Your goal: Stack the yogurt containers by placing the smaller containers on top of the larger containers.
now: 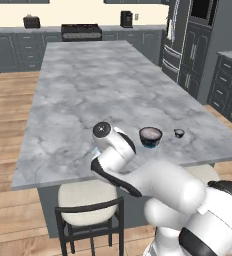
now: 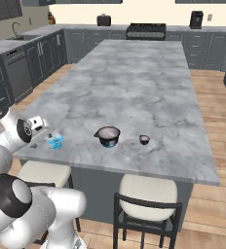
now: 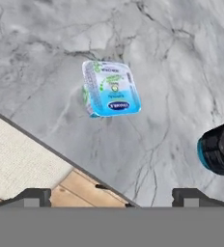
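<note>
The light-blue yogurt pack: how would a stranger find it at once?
Look at the grey marble island, along its near edge above the stools. The light-blue pack lies at the left end, beside the round dark cup. It alone is boxy, blue-and-white.

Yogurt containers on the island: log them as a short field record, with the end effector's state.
surface: marble island
blue pack: near the island's front edge, standing alone
dark cup: mid-front, nothing on top
tiny piece: beside the cup, apart from it
end effector: open, above the blue pack, holding nothing
stacked: none yet
</note>
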